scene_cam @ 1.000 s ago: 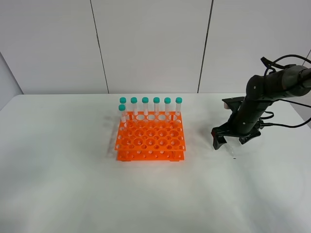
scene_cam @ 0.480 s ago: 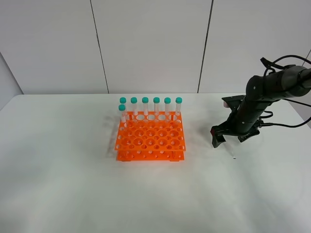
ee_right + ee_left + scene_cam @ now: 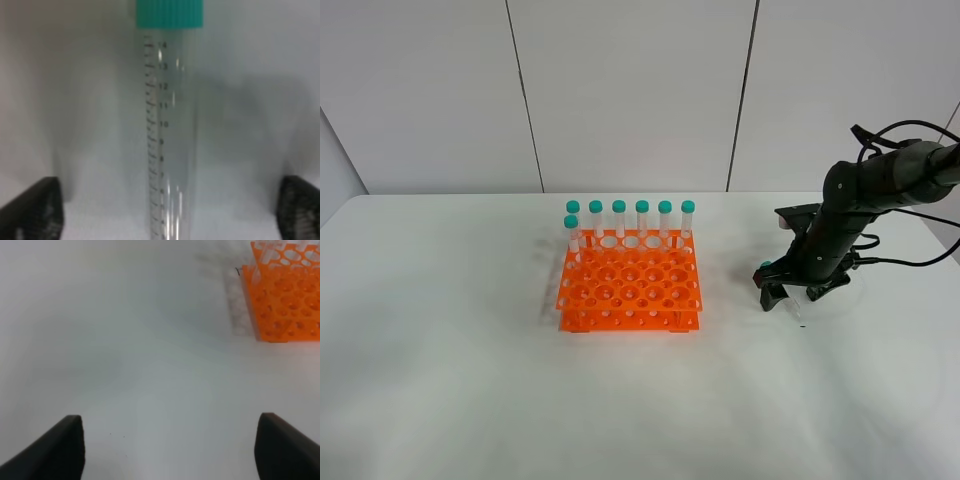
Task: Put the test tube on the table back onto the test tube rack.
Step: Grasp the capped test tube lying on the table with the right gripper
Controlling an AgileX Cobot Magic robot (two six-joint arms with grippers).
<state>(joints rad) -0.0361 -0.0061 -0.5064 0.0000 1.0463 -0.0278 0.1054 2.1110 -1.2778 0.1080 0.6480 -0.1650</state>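
The test tube (image 3: 167,135) lies flat on the white table (image 3: 470,380), clear with a teal cap (image 3: 170,12) and printed graduations. In the high view only its pointed end (image 3: 797,313) and a bit of its cap show, right of the rack, under my right gripper (image 3: 788,293). My right gripper (image 3: 167,210) is open, with one finger on each side of the tube and close to the table. The orange test tube rack (image 3: 630,285) stands mid-table with several capped tubes (image 3: 642,218) along its back and left. My left gripper (image 3: 170,440) is open and empty over bare table, with the rack (image 3: 285,295) ahead of it.
The right arm's cables (image 3: 910,255) hang by the table's right edge. White wall panels (image 3: 630,90) stand behind the table. The left arm is outside the high view.
My right gripper has dropped a little lower over the lying tube, and the arm has shifted slightly. The rack and its tubes have not moved.
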